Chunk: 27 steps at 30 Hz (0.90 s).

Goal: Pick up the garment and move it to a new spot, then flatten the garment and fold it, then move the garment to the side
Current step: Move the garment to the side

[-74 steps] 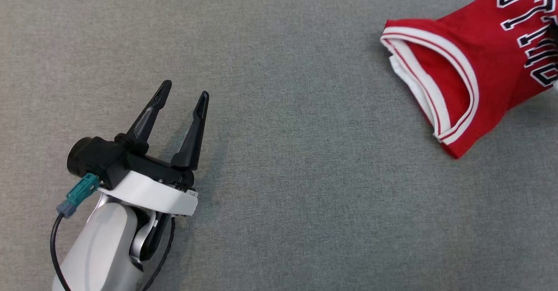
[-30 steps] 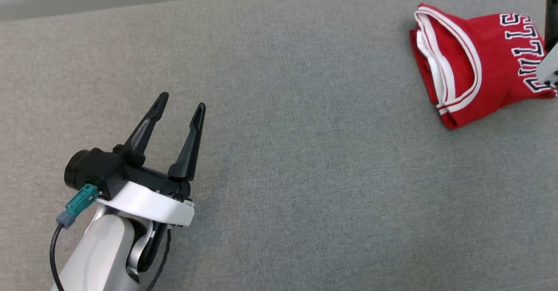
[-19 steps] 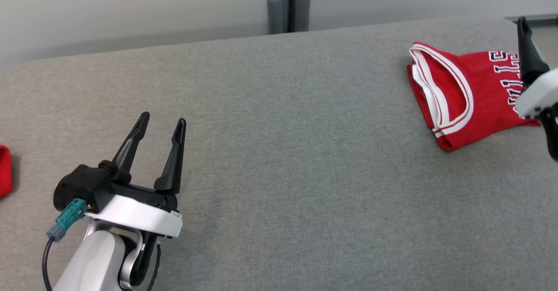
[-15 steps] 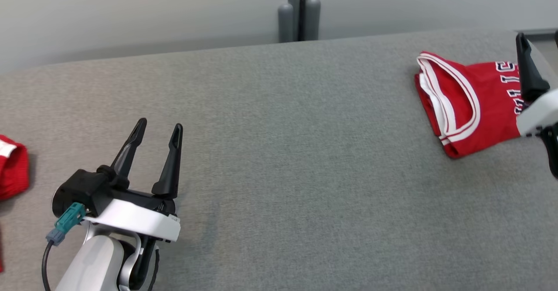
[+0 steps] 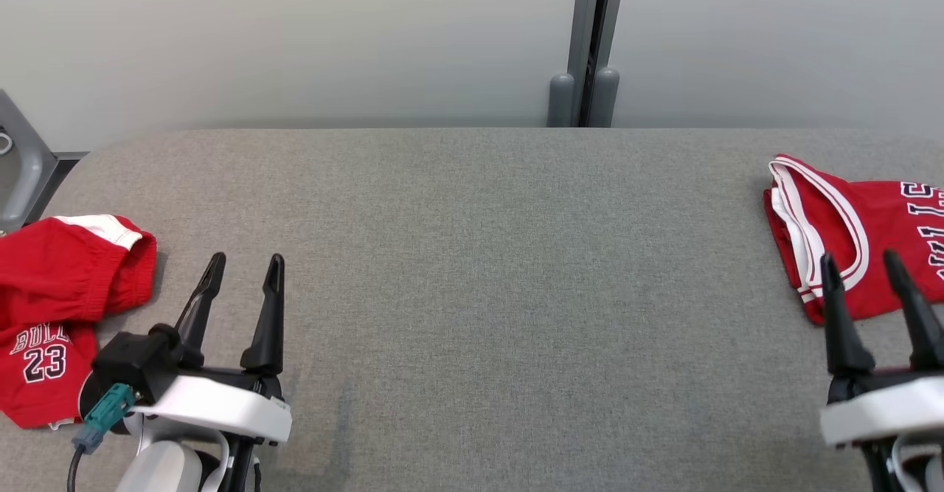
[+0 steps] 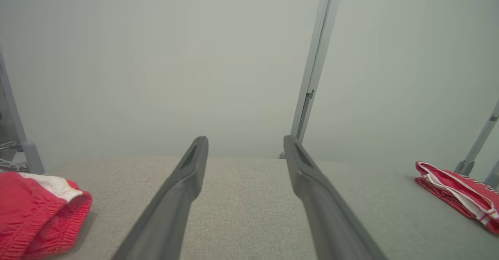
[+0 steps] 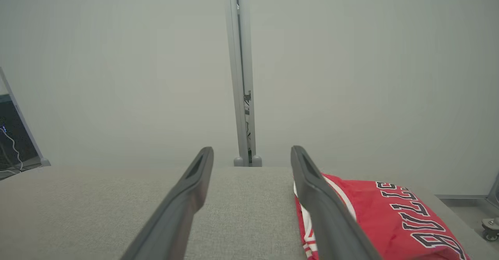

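A red jersey (image 5: 885,219) lay at 3 o'clock on the grey tabletop (image 5: 472,271), doubled over with its white-trimmed opening facing the middle and part of its black lettering showing. A pair of red shorts (image 5: 59,300), printed with the number 23, lay bunched at 9 o'clock, well apart from it.

Both pieces looked light, soft and limp, probably a smooth sports knit that would sag from any single hold and slide over itself. The jersey's stacked layers would likely slip apart unless every layer was pinched together at the folded edge. The shorts offered their thicker gathered waistband or the white-banded hem as the firmest places to take hold, ideally two corners at once.

The left gripper (image 5: 246,257) sat at 7 o'clock, just beside the shorts, with its two fingers spread moderately apart and nothing between them. The right gripper (image 5: 860,256) sat at 4 o'clock, parted by about the same amount and also empty. Its fingertips overlapped the jersey's near edge in the head view, but they hung well above the cloth.
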Motion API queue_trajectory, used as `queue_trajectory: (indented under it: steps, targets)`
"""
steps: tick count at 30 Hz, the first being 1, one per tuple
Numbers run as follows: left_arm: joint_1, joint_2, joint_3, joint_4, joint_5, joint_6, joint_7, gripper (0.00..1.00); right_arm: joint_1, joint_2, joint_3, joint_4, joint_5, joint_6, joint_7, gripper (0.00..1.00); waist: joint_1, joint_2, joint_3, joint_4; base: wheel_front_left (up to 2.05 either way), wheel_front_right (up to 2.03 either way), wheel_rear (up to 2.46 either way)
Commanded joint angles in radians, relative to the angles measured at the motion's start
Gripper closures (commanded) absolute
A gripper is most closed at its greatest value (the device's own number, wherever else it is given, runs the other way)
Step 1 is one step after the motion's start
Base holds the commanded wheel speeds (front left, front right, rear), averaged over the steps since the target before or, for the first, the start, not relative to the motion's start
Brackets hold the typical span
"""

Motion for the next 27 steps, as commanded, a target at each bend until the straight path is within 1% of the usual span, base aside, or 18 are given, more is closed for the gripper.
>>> queue_trajectory:
  steps: [1,6,11,14,20,27]
  targets:
    - [0.01,-0.005,0.009,0.0,0.009,0.002,-0.003,0.0,0.026,0.01,-0.01,-0.016,-0.015,0.0,-0.011,0.0,0.0,-0.0001,-0.006,0.001,0.0,0.0,0.0]
    - [0.049,-0.028,0.048,0.007,0.04,-0.003,-0.003,0.0,0.118,0.075,-0.038,-0.082,-0.064,0.0,-0.034,0.0,0.0,-0.0001,-0.022,-0.004,0.0,0.0,0.0]
    - [0.081,-0.062,0.091,0.001,0.084,-0.011,-0.003,0.0,0.159,0.111,-0.045,-0.093,-0.077,0.0,-0.046,0.0,0.0,-0.0001,-0.025,-0.009,0.0,0.0,0.0]
    - [0.082,-0.08,0.112,0.002,0.106,-0.024,-0.003,0.0,0.163,0.119,-0.033,-0.079,-0.071,0.0,-0.051,0.0,0.0,-0.0001,-0.021,-0.013,0.0,0.0,0.0]
    - [0.084,-0.105,0.139,0.013,0.153,-0.047,-0.003,0.0,0.159,0.112,-0.017,-0.078,-0.073,0.0,-0.056,0.0,0.0,-0.0001,-0.012,-0.014,0.0,0.0,0.0]
    - [0.073,-0.127,0.165,0.026,0.176,-0.07,-0.003,0.0,0.142,0.112,-0.011,-0.075,-0.069,0.0,-0.058,0.0,0.0,-0.0001,-0.007,-0.018,0.0,0.0,0.0]
